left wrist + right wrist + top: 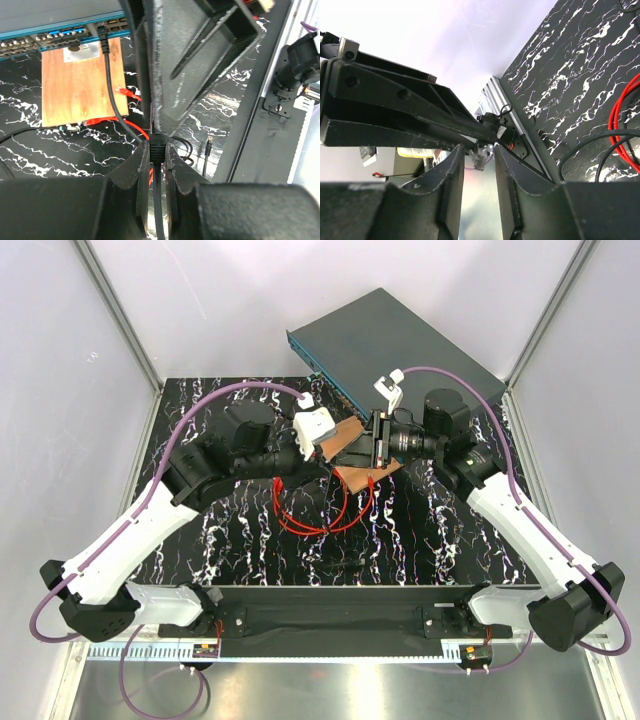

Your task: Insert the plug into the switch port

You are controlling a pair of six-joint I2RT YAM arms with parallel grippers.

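Observation:
The switch [400, 340] is a dark-grey box with a teal front, and its row of ports [50, 40] lies at the top of the left wrist view. The red cable [320, 515] loops on the table. Its plug [126, 92] lies loose beside the wooden board [80, 85], in neither gripper. My left gripper [157, 145] is shut on the ribbed boot of a black cable's end [157, 141]. My right gripper [479, 150] faces it tip to tip. Its jaws stand apart on either side of that end's clear connector [482, 159], with gaps on both sides.
Another black cable end [102, 31] sits in a port above the board, its lead running down over the wood. A loose black connector [209, 142] lies on the marbled table [230, 530]. Both grippers meet over the board [345, 435], high above the table.

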